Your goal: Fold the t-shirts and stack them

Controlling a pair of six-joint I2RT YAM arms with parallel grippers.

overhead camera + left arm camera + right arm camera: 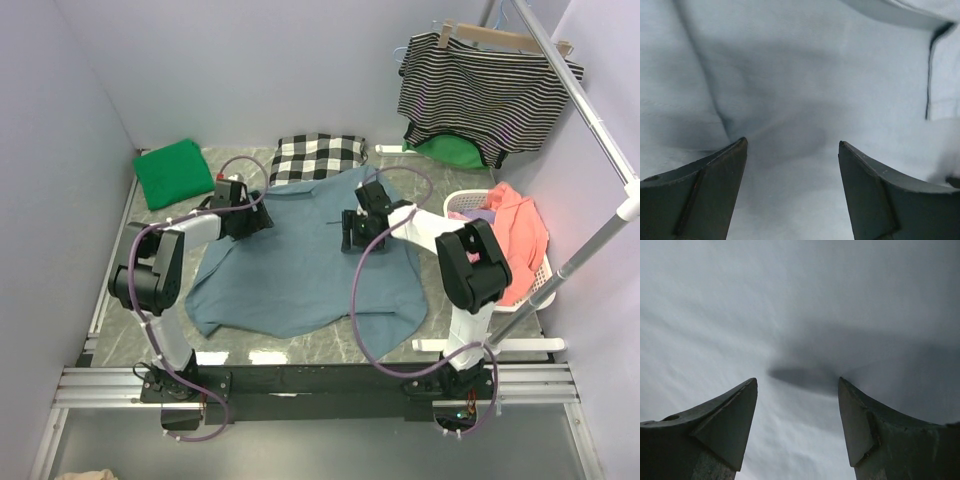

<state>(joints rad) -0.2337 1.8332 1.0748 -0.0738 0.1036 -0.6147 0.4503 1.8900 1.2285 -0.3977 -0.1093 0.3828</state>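
Blue t-shirt (300,270) lying spread flat on table (300,350), long axis running left to right; I'm hovering both grippers low over its far side; left gripper (792,144) nearer far corner of hem, right gripper (797,381) further inboard; both gaping wide, gripping nothing, cloth directly beneath; green t-shirt (180,172) sitting folded far left.

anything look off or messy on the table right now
Nothing looks damaged or spilled. The blue t-shirt lies askew and wrinkled across the table, not yet folded. At the right, an orange garment slumps over the rim of the white basket rather than sitting inside it.
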